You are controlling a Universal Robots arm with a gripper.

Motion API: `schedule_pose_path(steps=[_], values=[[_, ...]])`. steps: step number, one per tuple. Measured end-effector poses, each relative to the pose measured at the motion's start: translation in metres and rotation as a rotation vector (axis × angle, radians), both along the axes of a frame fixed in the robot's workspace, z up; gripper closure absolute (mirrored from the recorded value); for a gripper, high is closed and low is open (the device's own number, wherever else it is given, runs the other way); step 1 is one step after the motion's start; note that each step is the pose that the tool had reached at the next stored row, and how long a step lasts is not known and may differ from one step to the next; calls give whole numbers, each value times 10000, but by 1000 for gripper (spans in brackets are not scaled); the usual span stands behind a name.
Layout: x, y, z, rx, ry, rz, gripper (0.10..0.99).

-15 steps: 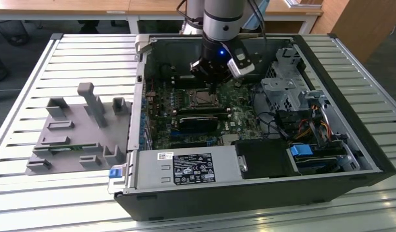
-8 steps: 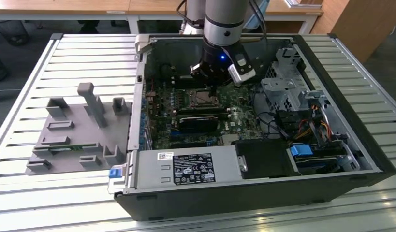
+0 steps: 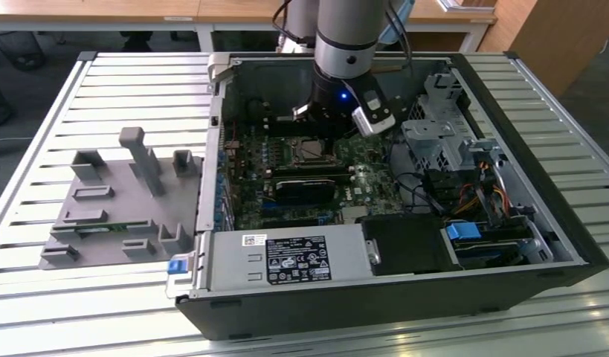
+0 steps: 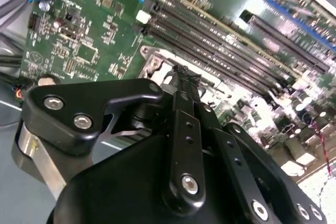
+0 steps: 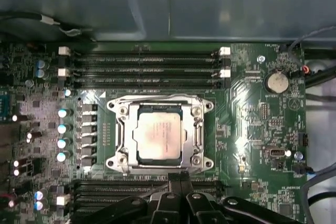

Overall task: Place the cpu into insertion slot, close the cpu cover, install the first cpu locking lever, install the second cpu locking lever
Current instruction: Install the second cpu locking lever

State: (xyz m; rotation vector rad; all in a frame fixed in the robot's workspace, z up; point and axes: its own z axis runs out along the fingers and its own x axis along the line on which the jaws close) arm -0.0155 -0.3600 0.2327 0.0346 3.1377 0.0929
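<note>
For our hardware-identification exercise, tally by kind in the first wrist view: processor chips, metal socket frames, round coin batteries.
Silvery-grey square cpu: 1
Thin silvery square metal cpu cover: 1
Round silver coin battery: 1
Total: 3

Three cameras around my motherboard (image 5: 262, 129)

Exterior looks down from afar; first wrist faces it squarely, close; second wrist skims obliquely; all share it.
</note>
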Motion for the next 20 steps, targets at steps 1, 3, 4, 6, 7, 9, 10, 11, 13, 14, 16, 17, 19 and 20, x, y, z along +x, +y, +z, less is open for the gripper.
schedule_pose_path(steps=[1, 3, 4, 6, 7, 9, 10, 11, 13, 14, 16, 17, 19, 20], values=[[0, -13, -2, 1, 1, 3, 980], [-7, -37, -5, 0, 3, 3, 980], [-14, -46, -6, 1, 3, 4, 980], [-32, -59, -8, 4, 3, 6, 980], [-50, -62, -9, 5, 2, 6, 980], [-113, -63, -9, 12, 3, 5, 980], [-153, -64, -9, 17, 4, 6, 980], [-195, -64, -9, 23, 3, 7, 980], [-266, -64, -13, 29, 3, 5, 980], [-282, -63, -25, 34, 1, 5, 980], [-299, -64, -59, 34, 4, 5, 980], [-304, -64, -78, 35, 4, 5, 980], [-308, -64, -108, 67, 3, 7, 980], [-308, -66, -112, 159, 5, 7, 980]])
